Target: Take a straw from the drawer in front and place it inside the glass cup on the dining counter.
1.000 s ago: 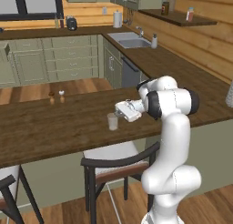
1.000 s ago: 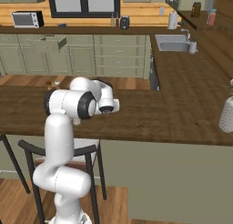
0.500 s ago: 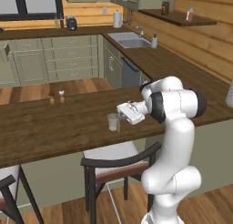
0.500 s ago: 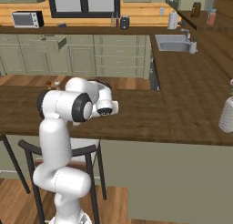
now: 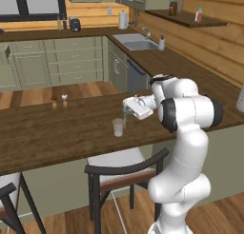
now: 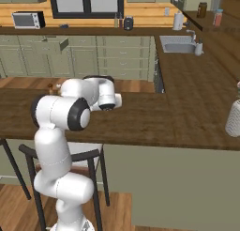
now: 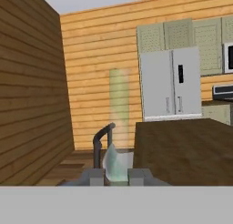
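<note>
The arm has leaned back a little from the tabletop [image 5: 57, 138], and the claw [image 5: 126, 110] now hangs just above the glass cup [image 5: 117, 127]. The claw is closed on the straw [image 5: 124, 119], which points down beside the cup's rim; whether its tip is inside I cannot tell. Behind the cup, well apart, stand two small shakers [image 5: 59, 102].

Even, flat rendered light fills all three views, bright and shadowless overall, with no clear source. The long dark-brown wood table [image 5: 57, 133] carries almost no cast shadow under the small clear glass tumbler [image 5: 117, 127]. Both base views look soft and coarse-grained. In the hand view a pale, translucent green smear rises blurred before the sharp plank wall.
</note>
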